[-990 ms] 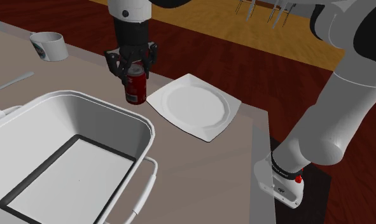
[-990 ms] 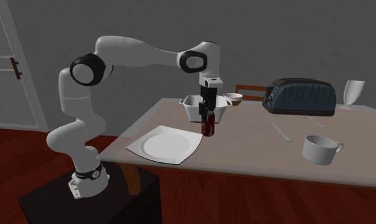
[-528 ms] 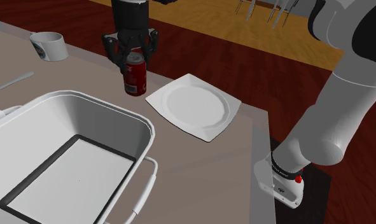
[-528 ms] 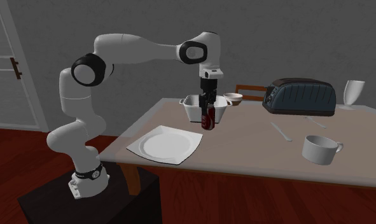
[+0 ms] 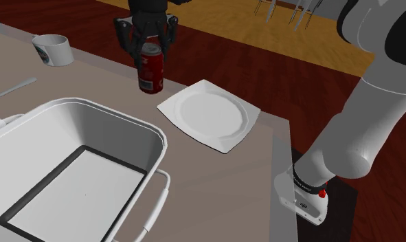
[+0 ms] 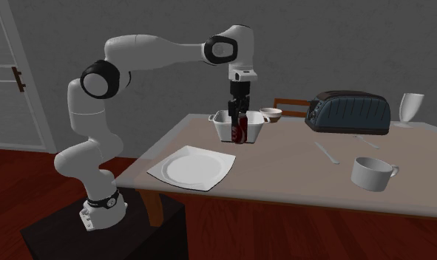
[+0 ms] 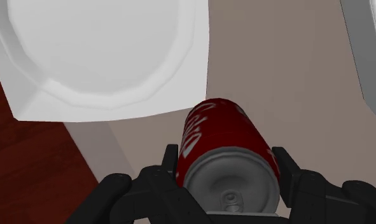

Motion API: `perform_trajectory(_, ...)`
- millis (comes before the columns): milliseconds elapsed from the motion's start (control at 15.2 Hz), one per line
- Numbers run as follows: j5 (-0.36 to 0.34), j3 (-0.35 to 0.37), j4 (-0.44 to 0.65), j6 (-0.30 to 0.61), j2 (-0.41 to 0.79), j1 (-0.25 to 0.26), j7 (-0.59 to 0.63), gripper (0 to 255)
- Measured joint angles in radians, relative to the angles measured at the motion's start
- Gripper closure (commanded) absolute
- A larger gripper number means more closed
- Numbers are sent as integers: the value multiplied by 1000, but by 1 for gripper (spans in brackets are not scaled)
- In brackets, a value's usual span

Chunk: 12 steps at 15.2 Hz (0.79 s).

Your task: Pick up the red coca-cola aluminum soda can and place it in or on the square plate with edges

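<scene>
Seen from the shoulder view, a grey-brown tabletop (image 5: pixel 229 185) holds a white mug (image 5: pixel 52 49) near its far left edge. Next comes a large white tub (image 5: pixel 77 172) with a dark-rimmed floor, along the near edge. To the tub's right, the black jaws are clamped on the top of 1 red soda can (image 5: pixel 150 69). They hold it upright above the tabletop, close to the far edge. Right of the can lies a white square plate (image 5: pixel 209 115) with raised edges. It sits at the tabletop corner nearest the white arm (image 5: pixel 373 103), apart from the can. In the wrist view the can (image 7: pixel 228 149) sits gripped between the 2 jaws, with the plate (image 7: pixel 104 57) beyond it. In the second exterior view a dark toaster (image 6: pixel 348 112) stands near the far edge, with a wine glass (image 6: pixel 410 108) at the far right corner.
</scene>
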Motion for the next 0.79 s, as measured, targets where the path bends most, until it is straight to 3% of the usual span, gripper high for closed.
perform_trajectory(330, 124, -42, -245, 36, -243, -81, -113, 255)
perform_trajectory(792, 226, -156, -483, 10, -527, -113, -276, 255)
